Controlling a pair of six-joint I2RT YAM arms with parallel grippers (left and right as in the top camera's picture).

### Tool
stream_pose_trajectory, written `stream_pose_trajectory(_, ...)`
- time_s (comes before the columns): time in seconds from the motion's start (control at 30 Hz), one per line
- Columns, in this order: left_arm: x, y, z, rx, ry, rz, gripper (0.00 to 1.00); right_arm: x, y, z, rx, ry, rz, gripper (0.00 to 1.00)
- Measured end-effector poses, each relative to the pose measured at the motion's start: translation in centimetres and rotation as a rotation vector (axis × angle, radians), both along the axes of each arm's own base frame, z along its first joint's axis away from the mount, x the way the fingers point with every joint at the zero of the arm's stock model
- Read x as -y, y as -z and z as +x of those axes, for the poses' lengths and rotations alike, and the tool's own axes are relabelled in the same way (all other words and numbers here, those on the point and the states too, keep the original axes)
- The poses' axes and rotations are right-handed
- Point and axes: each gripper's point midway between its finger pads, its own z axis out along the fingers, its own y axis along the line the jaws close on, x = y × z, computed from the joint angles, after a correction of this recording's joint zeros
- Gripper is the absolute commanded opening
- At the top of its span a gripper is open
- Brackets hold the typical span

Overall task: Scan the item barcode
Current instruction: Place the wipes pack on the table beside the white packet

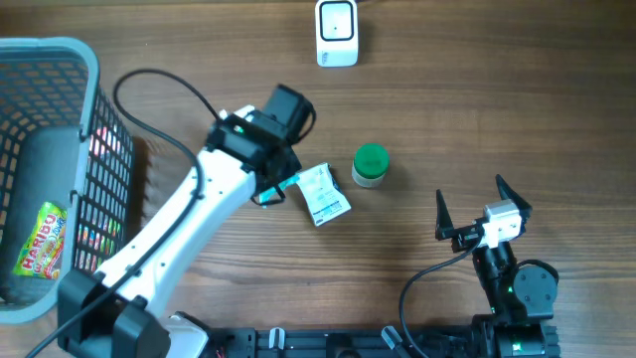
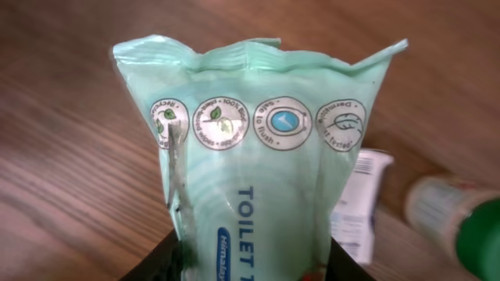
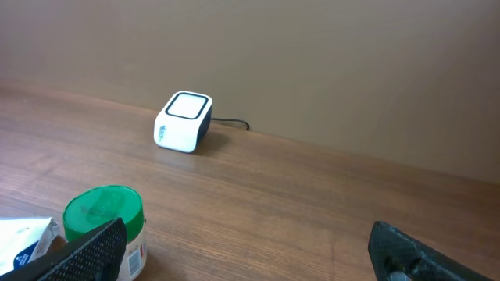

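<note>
**Left claw holds wipes pack above the table, short of the scanner**

The left claw (image 1: pixel 277 189) is clamped on one end of a pale green toilet wipes pack (image 1: pixel 324 194), which hangs above mid-table just beside a green-lidded jar (image 1: pixel 371 165). The white barcode scanner (image 1: pixel 337 32) stands well apart at the far edge. The right claw (image 1: pixel 475 201) hangs wide open and empty near the front right. A mesh basket (image 1: pixel 89 70) sits at the left.

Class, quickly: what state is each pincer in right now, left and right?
Left pincer: closed on the wipes pack.
Right pincer: open, holding nothing.
</note>
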Motion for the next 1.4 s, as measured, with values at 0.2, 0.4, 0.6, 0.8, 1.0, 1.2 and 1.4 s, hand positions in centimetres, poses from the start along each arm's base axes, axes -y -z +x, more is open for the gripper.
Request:
stream_pose_trajectory(0.2, 0.8, 9.2, -2.3, 0.014, -0.01, -0.045, 0.35, 0.0, 0.0, 0.0, 0.001, 0.0, 0.0, 1.0)
stream_pose_trajectory(0.4, 1.1, 9.8, -2.5, 0.015, -0.022, -0.073, 0.71, 0.0, 0.0, 0.0, 0.001, 0.0, 0.0, 1.0)
stream_pose_trajectory(0.6, 1.4, 9.9, -2.6, 0.007, -0.023, -0.091, 1.0, 0.0, 0.0, 0.0, 0.001, 0.0, 0.0, 1.0)
stream_pose_trajectory(0.8, 2.2, 7.0, -1.7, 0.055, 0.03, -0.119, 1.0, 0.0, 0.0, 0.0, 0.001, 0.0, 0.0, 1.0)
stream_pose_trajectory(1.0, 2.1, -5.5, 1.8, 0.301, 0.112, -0.163, 1.0, 0.0, 0.0, 0.0, 0.0, 0.0, 0.0, 1.0)
stream_pose_trajectory(1.2, -8.5, -16.7, 3.0, 0.49, -0.106, -0.076, 1.0, 0.0, 0.0, 0.0, 0.001, 0.0, 0.0, 1.0)
stream_pose_trajectory(1.4, -22.3, -23.4, -0.2, 0.668, -0.507, 0.043, 1.0, 0.0, 0.0, 0.0, 0.0, 0.0, 0.0, 1.0)
